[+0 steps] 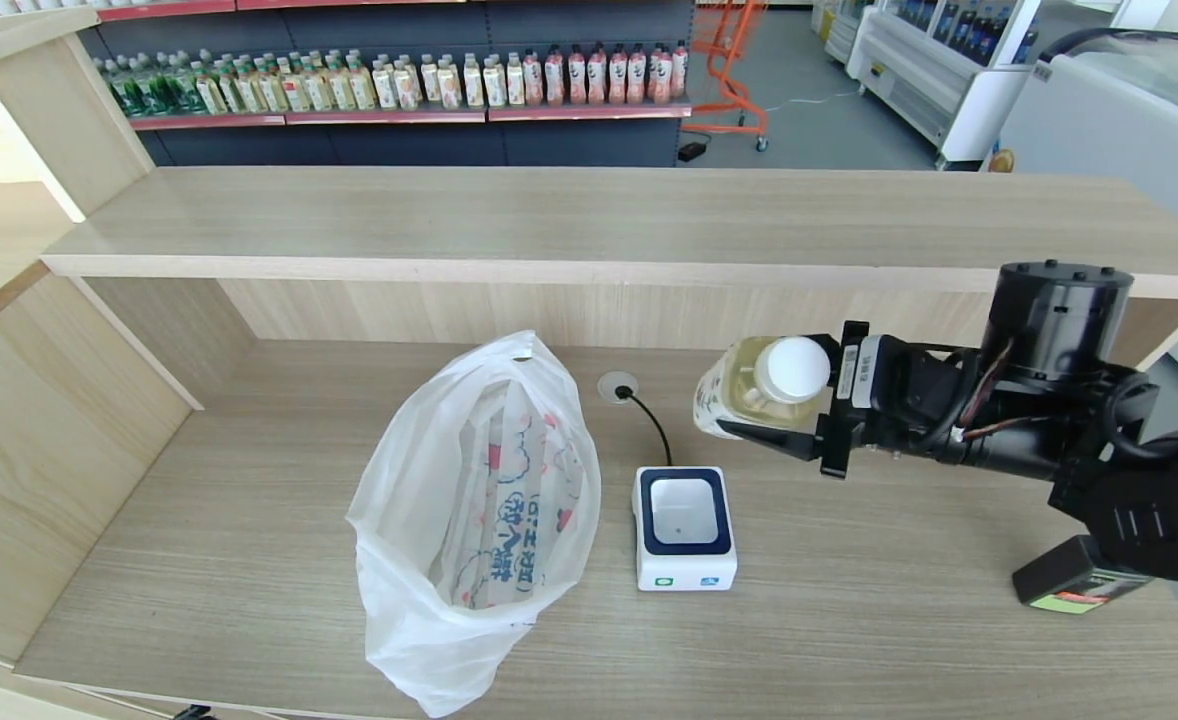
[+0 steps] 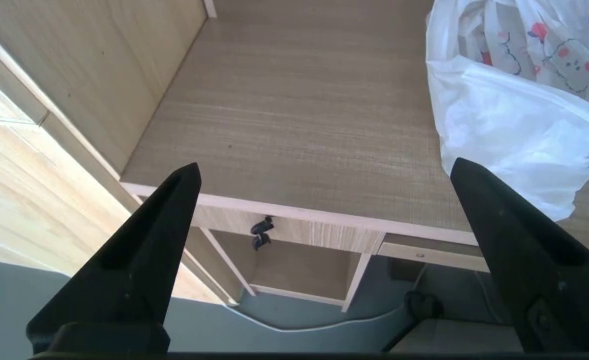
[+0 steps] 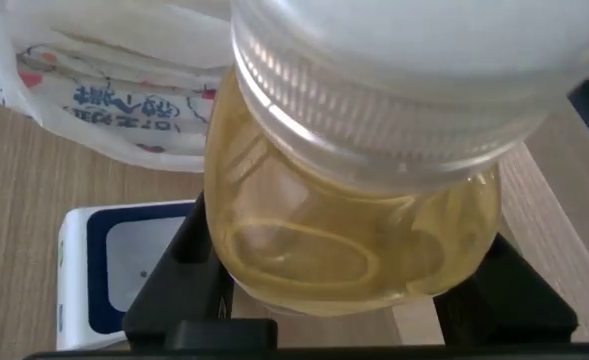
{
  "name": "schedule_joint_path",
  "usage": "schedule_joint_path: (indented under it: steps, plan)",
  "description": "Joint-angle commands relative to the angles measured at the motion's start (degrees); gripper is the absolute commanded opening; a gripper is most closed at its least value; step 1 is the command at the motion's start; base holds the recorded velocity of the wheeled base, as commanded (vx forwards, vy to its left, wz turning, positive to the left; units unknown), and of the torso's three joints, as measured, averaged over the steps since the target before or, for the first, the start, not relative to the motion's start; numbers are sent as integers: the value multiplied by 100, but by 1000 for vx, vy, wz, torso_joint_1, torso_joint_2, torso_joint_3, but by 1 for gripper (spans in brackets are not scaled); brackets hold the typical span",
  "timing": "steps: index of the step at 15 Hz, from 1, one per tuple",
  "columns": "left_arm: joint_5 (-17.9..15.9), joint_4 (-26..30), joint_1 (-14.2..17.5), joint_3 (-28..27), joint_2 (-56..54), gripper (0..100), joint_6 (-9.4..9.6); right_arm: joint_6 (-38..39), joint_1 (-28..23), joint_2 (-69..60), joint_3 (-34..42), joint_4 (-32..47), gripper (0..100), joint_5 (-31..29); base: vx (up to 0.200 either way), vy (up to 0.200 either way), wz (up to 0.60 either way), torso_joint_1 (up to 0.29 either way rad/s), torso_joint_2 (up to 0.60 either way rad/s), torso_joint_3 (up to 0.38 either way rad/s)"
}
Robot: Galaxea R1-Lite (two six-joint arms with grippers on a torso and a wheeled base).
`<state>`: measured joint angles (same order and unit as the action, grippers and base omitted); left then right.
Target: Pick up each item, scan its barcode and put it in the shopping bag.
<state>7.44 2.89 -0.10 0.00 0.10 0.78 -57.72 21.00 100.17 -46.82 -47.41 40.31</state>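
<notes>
1. The right gripper (image 1: 764, 398) pinches a bottle (image 1: 734, 385) of pale yellow drink. Its fingers (image 3: 179, 265) are clamped on either side of the body, just below the white cap. The bottle hangs sideways in the air with its cap toward the arm, which probably leaves the labelled side free to be turned.
2. The bottle is above the counter (image 1: 849, 630), just far and right of the scanner (image 1: 686, 527). It is not yet over the scanner's upward-facing window, so the barcode likely has to come down and leftward to be read.
3. The shopping bag (image 1: 474, 510) stands just left of the scanner with its mouth open upward and print on its own crumpled plastic. That makes for a short carry after scanning.
4. The left gripper (image 2: 326, 178) has its fingers spread wide and holds nothing. It hangs over the counter's near left edge beside the bag, out of the other arm's way.
5. A dark box (image 1: 1069, 588) lies at the right near edge, partly under the right arm, seemingly waiting its turn.
</notes>
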Motion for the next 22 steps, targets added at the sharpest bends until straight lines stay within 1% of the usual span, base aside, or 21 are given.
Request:
schedule_joint_path:
  steps: [1, 2, 3, 4, 6, 7, 8, 9, 11, 13, 15, 17, 22]
  plan:
    - [3, 1, 1, 0, -1, 100, 1, -310, -53, 337, 226, -278, 0, 222, 0, 0, 0, 0, 0, 0]
    - [3, 1, 1, 0, -1, 100, 1, -424, -61, 389, 262, -383, 0, 346, 0, 0, 0, 0, 0, 0]
    - [3, 1, 1, 0, -1, 100, 1, -705, -88, 503, 376, -603, 0, 627, 0, 0, 0, 0, 0, 0]
    - [3, 1, 1, 0, -1, 100, 1, -899, -88, 556, 420, -629, 0, 776, 0, 0, 0, 0, 0, 0]
    - [3, 1, 1, 0, -1, 100, 1, -1312, -105, 732, 543, -612, 0, 1339, 0, 0, 0, 0, 0, 0]
    - [3, 1, 1, 0, -1, 100, 1, -1479, -105, 802, 569, -603, 0, 1506, 0, 0, 0, 0, 0, 0]
    - [3, 1, 1, 0, -1, 100, 1, -1549, -105, 864, 569, -594, 0, 1594, 0, 0, 0, 0, 0, 0]
    - [3, 1, 1, 0, -1, 100, 1, -1663, -211, 952, 578, -568, 0, 1699, 0, 0, 0, 0, 0, 0]
    - [3, 1, 1, 0, -1, 100, 1, -1751, -272, 969, 578, -497, 0, 1734, 0, 0, 0, 0, 0, 0]
    - [3, 1, 1, 0, -1, 100, 1, -1918, -474, 1031, 595, -445, 0, 1928, 0, 0, 0, 0, 0, 0]
    - [3, 1, 1, 0, -1, 100, 1, -2191, -615, 1048, 587, -102, 0, 2042, 0, 0, 0, 0, 0, 0]
    - [3, 1, 1, 0, -1, 100, 1, -2542, -633, 1075, 543, 285, 0, 2112, 0, 0, 0, 0, 0, 0]
    - [3, 1, 1, 0, -1, 100, 1, -2542, -633, 1224, 270, 364, 0, 2341, 0, 0, 0, 0, 0, 0]
